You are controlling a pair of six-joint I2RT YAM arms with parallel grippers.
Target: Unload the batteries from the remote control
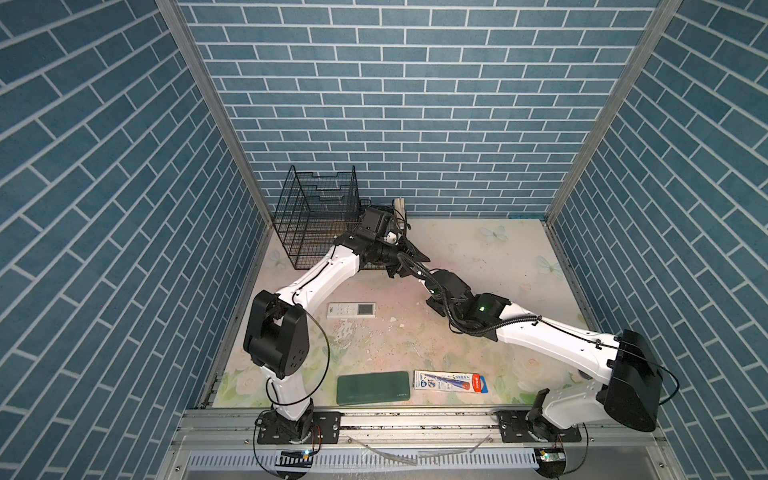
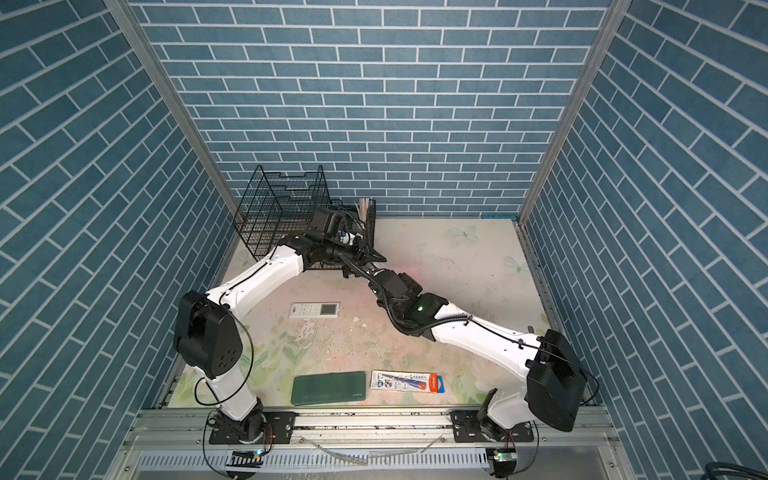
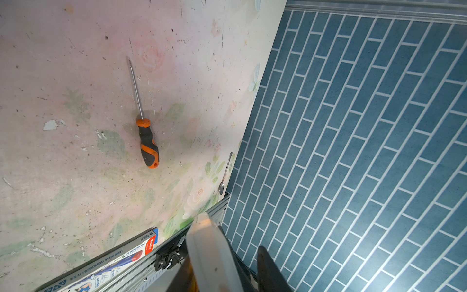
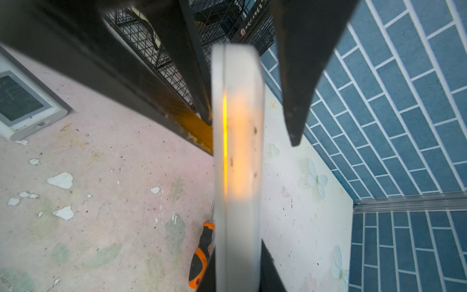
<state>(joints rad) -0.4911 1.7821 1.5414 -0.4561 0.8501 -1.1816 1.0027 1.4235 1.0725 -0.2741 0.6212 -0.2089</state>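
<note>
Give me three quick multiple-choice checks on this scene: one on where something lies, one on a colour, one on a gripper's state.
1. The remote control with the screen is:
A held in the air
B lying flat on the table
C hanging off the table's edge

2. The flat case near the front edge is:
A dark green
B red
C white

3. The right gripper is:
A open and empty
B out of view
C shut on a white slab

Answers:
1 B: in both top views it lies flat on the table, near the left arm.
2 A: both top views show it as dark green.
3 C: the right wrist view shows its fingers pressed against both faces of the slab.
</note>
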